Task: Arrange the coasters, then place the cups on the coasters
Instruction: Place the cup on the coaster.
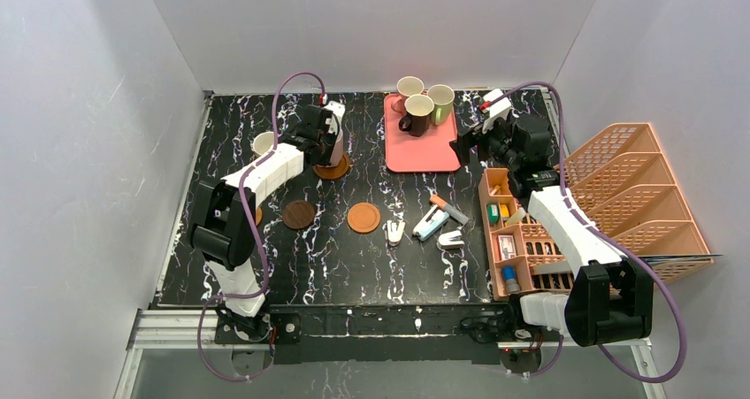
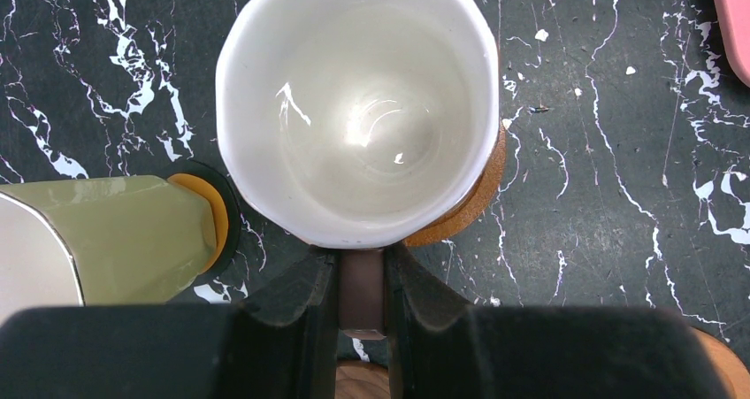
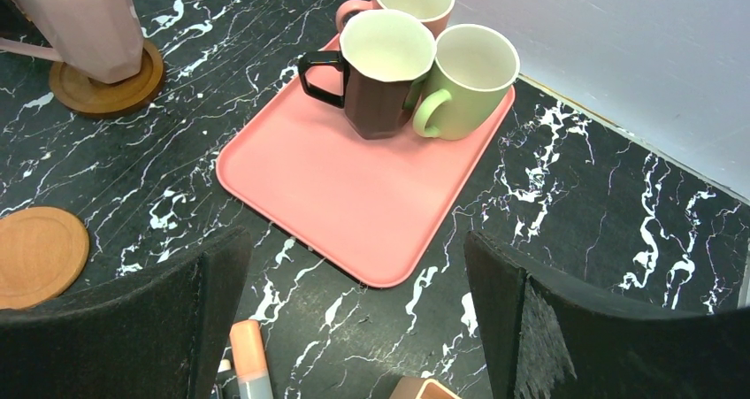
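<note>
My left claw (image 2: pixel 361 277) was clenched on the handle of the pink cup (image 2: pixel 354 107), which looked parked on its coaster (image 2: pixel 473 206) beside the green cup (image 2: pixel 115 231) on another, so roughly two down, three cups (image 3: pixel 380 72) left on the tray (image 3: pixel 354 195), right claw (image 3: pixel 354 266) gaping empty.

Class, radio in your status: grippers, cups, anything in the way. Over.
Left gripper shut on handle of pink cup, seated on coaster. Right gripper open, empty. Three cups on tray, nothing blocking them.
</note>
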`<action>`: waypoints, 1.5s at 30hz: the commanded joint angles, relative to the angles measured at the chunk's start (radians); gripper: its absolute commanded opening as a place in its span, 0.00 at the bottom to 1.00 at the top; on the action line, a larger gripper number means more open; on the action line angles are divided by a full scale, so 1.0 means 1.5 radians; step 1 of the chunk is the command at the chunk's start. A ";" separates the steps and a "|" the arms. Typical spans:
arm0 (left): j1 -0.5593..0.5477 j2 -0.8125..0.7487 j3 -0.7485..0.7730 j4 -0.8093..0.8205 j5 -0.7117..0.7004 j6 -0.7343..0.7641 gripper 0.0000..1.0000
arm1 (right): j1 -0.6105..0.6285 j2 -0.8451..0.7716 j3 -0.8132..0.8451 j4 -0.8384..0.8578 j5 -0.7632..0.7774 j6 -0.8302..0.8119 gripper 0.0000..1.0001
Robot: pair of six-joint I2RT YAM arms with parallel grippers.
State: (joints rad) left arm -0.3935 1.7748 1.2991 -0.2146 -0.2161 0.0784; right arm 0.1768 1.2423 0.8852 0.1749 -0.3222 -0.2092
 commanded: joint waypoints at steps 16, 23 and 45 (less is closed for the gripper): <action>0.016 -0.038 0.002 -0.019 0.036 -0.005 0.22 | -0.007 -0.023 -0.004 0.019 -0.014 0.008 0.98; 0.020 -0.041 0.002 -0.024 0.065 -0.005 0.22 | -0.008 -0.023 -0.004 0.019 -0.014 0.008 0.98; 0.032 -0.059 -0.001 -0.038 0.080 -0.007 0.21 | -0.009 -0.024 -0.004 0.019 -0.016 0.009 0.98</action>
State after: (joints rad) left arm -0.3542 1.7706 1.2991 -0.2550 -0.1150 0.0742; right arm 0.1703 1.2327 0.8852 0.1749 -0.3386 -0.2073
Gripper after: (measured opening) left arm 0.213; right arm 0.983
